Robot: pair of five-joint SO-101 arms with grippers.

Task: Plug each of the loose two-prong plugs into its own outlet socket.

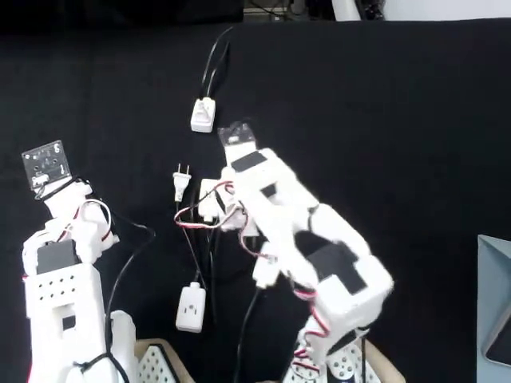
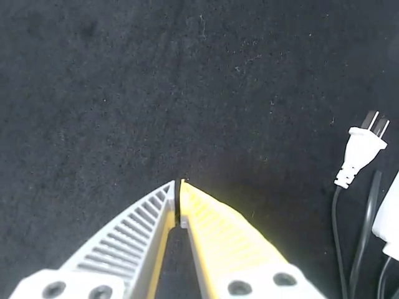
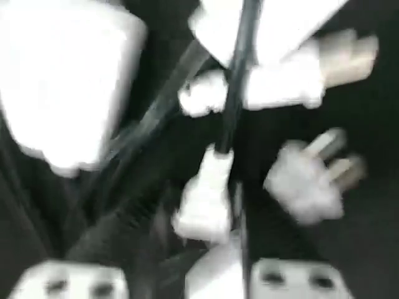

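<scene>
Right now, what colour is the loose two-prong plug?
The plug is white; see the left wrist view.

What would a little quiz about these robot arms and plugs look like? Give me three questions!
1. True or false: the left gripper is holding a plug.
2. The loose two-prong plug is: A) lying on the black cloth; B) plugged in; C) held up in the air.
3. Which arm hangs over the tangle of plugs and cables in the middle of the table?
Key: 1 false, it is shut on nothing; 2 A; 3 the right arm.
</scene>
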